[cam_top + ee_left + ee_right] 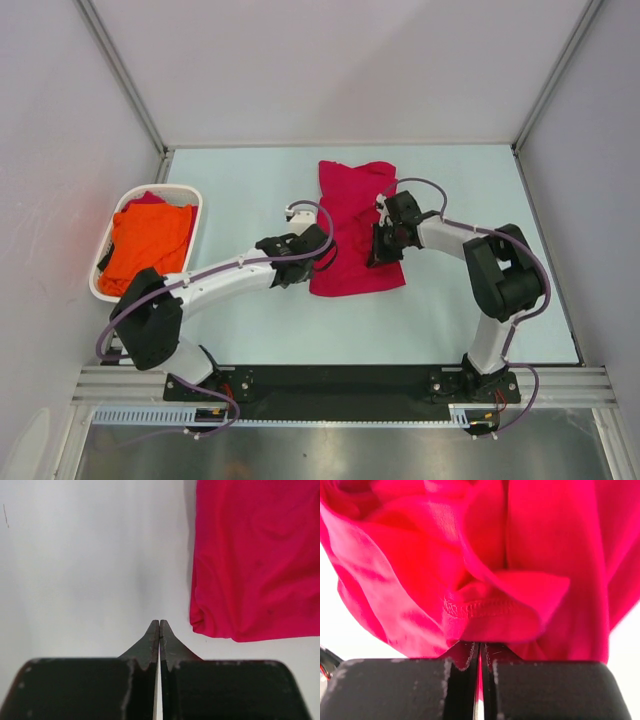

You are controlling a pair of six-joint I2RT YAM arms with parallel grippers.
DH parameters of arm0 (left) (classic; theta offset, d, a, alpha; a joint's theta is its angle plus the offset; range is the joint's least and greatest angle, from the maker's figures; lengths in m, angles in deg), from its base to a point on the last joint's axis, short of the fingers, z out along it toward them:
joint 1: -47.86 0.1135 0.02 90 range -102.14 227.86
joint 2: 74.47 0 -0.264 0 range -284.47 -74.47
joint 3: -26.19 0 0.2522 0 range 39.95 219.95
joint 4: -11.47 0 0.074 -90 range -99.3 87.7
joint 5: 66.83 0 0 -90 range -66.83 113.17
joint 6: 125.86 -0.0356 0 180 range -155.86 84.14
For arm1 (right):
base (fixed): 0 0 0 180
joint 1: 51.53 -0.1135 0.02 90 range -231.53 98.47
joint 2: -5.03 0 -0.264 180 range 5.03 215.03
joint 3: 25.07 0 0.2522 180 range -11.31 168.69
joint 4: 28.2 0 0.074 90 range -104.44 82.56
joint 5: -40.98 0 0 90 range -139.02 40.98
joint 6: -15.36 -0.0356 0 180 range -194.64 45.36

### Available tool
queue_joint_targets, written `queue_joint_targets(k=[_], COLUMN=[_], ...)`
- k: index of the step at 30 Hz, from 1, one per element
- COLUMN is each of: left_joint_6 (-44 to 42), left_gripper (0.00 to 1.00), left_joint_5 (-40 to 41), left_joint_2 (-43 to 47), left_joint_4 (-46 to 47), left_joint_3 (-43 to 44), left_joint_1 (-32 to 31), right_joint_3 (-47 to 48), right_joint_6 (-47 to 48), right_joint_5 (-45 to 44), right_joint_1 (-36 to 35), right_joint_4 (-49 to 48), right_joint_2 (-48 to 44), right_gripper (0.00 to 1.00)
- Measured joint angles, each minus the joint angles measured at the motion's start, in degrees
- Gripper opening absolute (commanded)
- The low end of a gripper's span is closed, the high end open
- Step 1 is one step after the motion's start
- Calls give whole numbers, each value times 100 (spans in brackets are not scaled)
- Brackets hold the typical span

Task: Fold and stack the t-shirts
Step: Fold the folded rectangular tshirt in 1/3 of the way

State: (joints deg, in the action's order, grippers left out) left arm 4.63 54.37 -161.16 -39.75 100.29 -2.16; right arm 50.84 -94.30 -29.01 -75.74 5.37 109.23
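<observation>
The worktop [250, 180] carries the crimson t-shirt [350, 200] at its middle, between the two arms. The step in hand looks like a lengthwise fold of this shirt, with the right arm alone laying the right side inward. The right pincer [479, 649] is clamped on the cloth well inside the shirt's right edge, with a sliver of red between its fingers and a stitched hem [475, 610] bunched just above them. The left pincer [159, 630] is pressed together on nothing, its tips over bare worktop just beside the shirt's rounded corner. In my judgement it isn't needed for this fold. An even, level carry should keep the edges aligned.

The crimson shirt lies as a long narrow panel with no sleeves showing from above, so it seems almost folded in lengthwise. It is mostly flat, with soft wrinkles.

The orange t-shirt [145, 245] sits crumpled in the white basket [160, 188] at the left, well apart.
</observation>
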Motion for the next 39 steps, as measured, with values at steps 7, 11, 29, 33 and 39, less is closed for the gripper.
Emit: queue_joint_targets(k=[7,11,29,33,39], left_joint_6=[2,2,57,109,247], left_gripper=[0,0,23,88,98], left_joint_5=[7,31,210,192,-166], left_joint_2=[-33,-79,-409,-407,-516], left_joint_4=[-2,-9,-33,42,457], left_joint_3=[2,13,-2,-192,-507], left_joint_1=[0,0,0,26,70], right_joint_3=[588,1003,-286,-909,-1766], right_joint_6=[-50,-87,-232,-323,-592], right_joint_5=[-44,-184,-4398,-4282,-3038], right_joint_1=[-4,-4,-125,269,1259], right_joint_4=[-125,-120,-632,-695,-575], right_joint_2=[354,411,-1320,-3115,-4118], right_gripper=[0,0,28,68,87])
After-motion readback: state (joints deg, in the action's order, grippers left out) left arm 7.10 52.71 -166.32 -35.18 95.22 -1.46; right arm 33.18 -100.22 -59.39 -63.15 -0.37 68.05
